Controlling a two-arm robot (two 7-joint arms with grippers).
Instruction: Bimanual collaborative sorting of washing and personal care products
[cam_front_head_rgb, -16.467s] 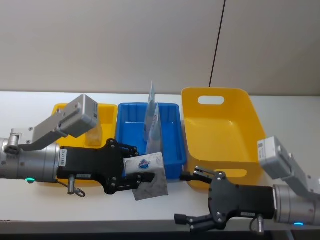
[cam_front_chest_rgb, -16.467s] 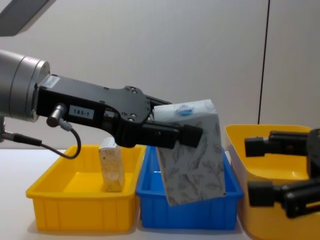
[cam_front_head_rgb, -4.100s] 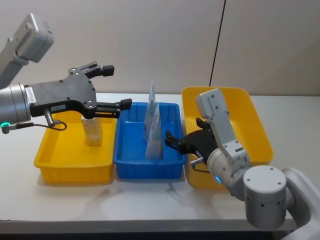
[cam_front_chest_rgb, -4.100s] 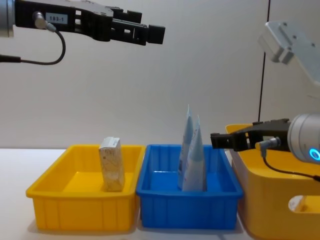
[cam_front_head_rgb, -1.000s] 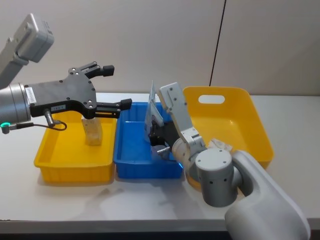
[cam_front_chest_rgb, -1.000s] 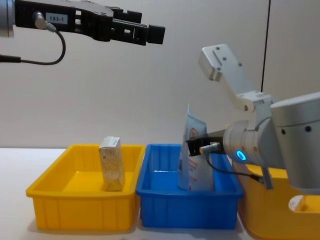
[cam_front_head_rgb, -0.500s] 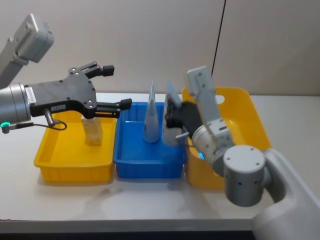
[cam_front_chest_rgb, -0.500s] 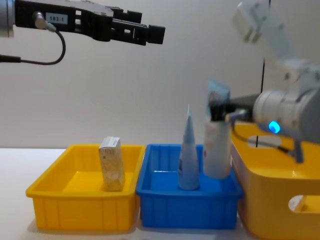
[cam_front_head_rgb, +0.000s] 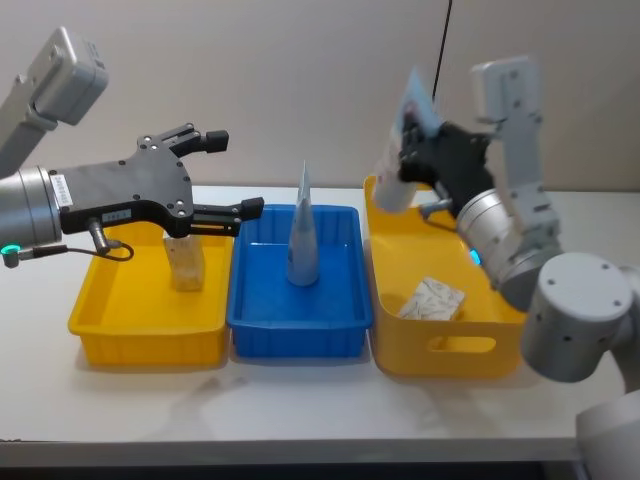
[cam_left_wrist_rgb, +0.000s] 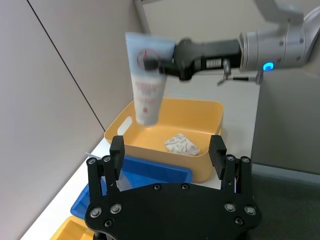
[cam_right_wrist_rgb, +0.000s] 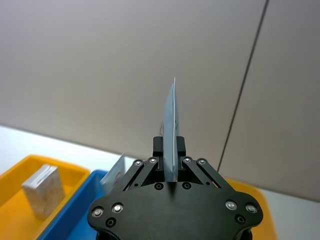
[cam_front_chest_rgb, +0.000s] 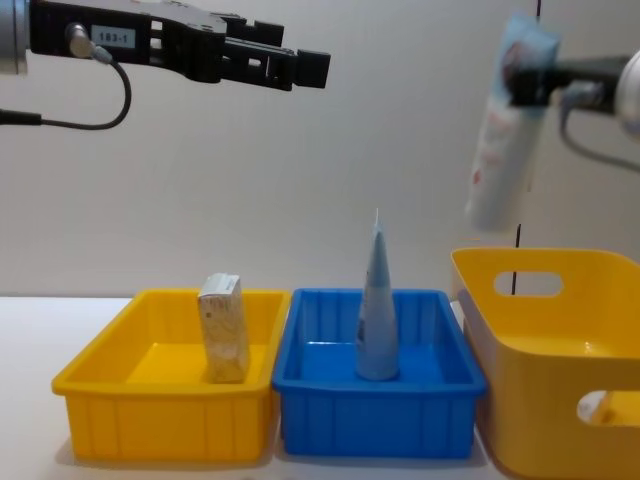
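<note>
Left claw (cam_front_head_rgb: 222, 172) hovers open and empty, raised above the beige pack (cam_front_head_rgb: 184, 262) standing in the yellow tray (cam_front_head_rgb: 140, 325). One tube (cam_front_head_rgb: 302, 235) stands in the blue tray (cam_front_head_rgb: 300, 325). Right claw (cam_front_head_rgb: 412, 152) pinches a second tube's (cam_front_chest_rgb: 505, 130) flat end; the tube hangs below it, over the basket (cam_front_head_rgb: 500, 290). Step: transfer. Next: likely lower, release beside the marbled pack (cam_front_head_rgb: 432, 298). Tube print red, unreadable.
</note>
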